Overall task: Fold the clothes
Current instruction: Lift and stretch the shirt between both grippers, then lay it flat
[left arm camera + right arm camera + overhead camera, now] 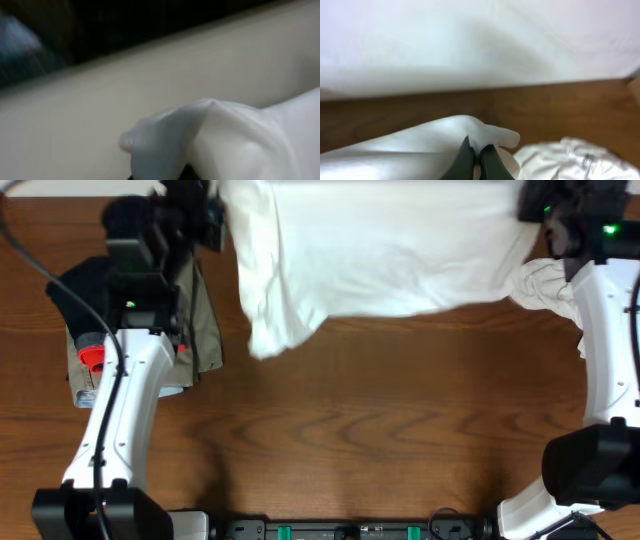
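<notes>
Overhead, left end effector (213, 220) and right end effector (475, 152) pinch shirt (380, 250) edges.

Bright and even from overhead, faint shadow on worktop (330, 410) under white shirt (380, 250), motion smear around left hand (205, 218), soft focus and washed-out whites beyond right hand (474, 150).
</notes>
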Available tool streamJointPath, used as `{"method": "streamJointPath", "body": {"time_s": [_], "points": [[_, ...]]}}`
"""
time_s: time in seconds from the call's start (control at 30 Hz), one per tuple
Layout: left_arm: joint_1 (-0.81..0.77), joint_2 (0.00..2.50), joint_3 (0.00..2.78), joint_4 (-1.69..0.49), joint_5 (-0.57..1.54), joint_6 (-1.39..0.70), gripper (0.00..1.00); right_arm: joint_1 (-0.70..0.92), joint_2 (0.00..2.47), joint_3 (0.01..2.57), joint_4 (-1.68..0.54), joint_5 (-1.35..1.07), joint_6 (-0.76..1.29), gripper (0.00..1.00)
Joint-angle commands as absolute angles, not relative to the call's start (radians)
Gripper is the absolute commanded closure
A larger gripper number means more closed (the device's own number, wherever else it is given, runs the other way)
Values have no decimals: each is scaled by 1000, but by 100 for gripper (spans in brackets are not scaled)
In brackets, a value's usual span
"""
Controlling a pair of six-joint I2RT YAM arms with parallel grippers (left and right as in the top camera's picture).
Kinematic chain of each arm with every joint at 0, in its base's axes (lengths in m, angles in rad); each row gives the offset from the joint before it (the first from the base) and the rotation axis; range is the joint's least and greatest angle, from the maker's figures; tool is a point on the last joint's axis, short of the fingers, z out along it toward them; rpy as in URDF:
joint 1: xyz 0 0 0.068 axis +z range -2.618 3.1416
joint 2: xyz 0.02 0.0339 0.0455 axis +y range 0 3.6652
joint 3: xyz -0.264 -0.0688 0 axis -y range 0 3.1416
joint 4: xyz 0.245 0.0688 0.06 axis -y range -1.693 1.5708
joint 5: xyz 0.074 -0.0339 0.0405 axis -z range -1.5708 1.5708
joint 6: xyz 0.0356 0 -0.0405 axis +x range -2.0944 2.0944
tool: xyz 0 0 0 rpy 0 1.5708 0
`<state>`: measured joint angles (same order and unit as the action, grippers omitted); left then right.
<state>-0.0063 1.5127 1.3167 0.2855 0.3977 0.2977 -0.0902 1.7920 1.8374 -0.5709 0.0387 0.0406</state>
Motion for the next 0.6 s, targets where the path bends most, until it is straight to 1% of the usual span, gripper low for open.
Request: {"method": "streamJointPath", "body": {"time_s": [0.0,0.1,0.2,0.27,0.3,0.4,0.5,0.53,0.57], "points": [[26,1494,1378,336,373,317,94,-125,1771,1860,-562,77,21,99],[27,1483,1386,288,393,274,94,-126,1771,1860,-619,63,20,99],[27,1465,1386,110,557,211,92,-125,1771,1860,-752,38,21,99],[27,1453,1386,-50,700,157,91,-125,1771,1860,-874,33,20,99],[27,1449,1386,-132,762,134,89,-125,1771,1860,-940,34,20,99],[27,1436,1386,-414,907,110,89,-125,1771,1859,-1143,33,20,99],[27,1428,1386,-699,942,110,89,-125,1771,1858,-1322,28,21,99],[27,1429,1386,-789,941,110,89,-125,1771,1856,-1385,29,20,96],[27,1431,1384,-870,941,111,77,-125,1771,1853,-1450,29,21,87]]}}
